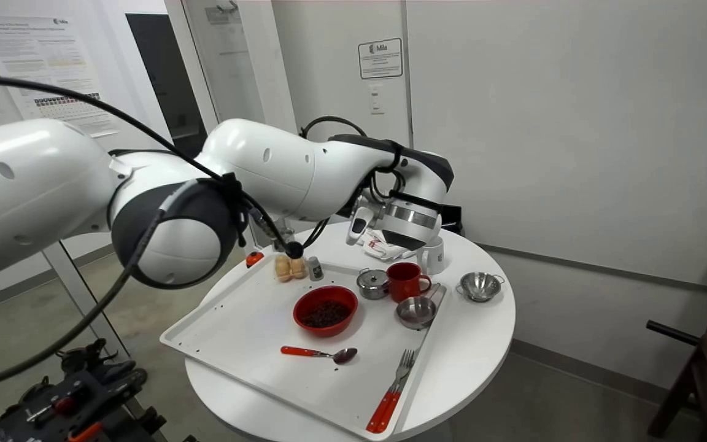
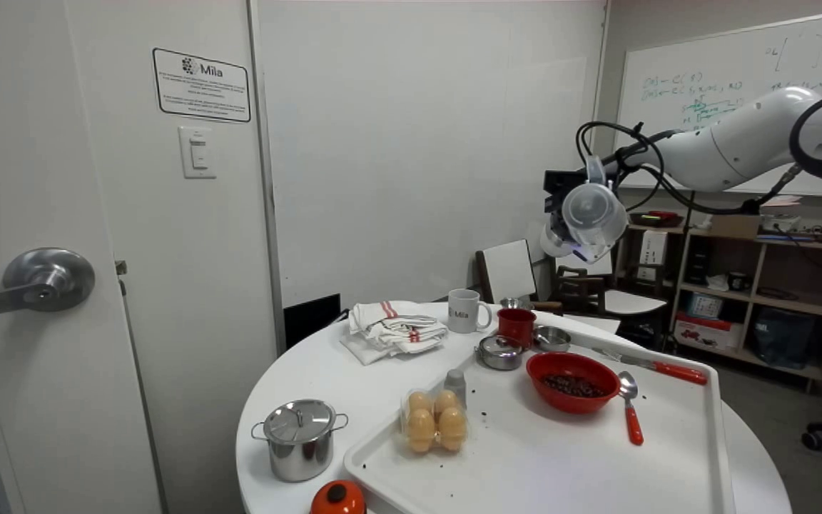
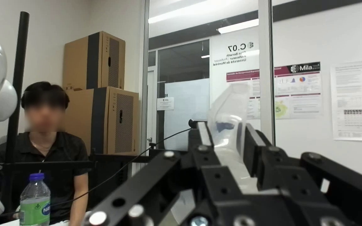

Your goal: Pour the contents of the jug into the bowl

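The jug (image 2: 593,214) is a small translucent whitish cup with a handle. In an exterior view it hangs tilted in the air, above and behind the bowl, its round end towards the camera. I see no contents in it. In the wrist view my gripper (image 3: 228,133) has its two fingers closed around a translucent part of the jug (image 3: 226,122), apparently the handle. The red bowl (image 1: 329,330) stands on the tray with dark bean-like pieces inside; it also shows in an exterior view (image 2: 571,405). The arm hides the jug and the fingers in an exterior view.
A white tray (image 1: 237,319) lies on the round table (image 1: 482,344). Around the bowl are a spoon (image 1: 320,353), lidded pot (image 1: 372,283), red mug (image 1: 404,282), small pan (image 1: 416,312), fork and knife (image 1: 390,393), eggs (image 2: 434,422) and shaker (image 2: 455,385). A few dark specks lie on the tray.
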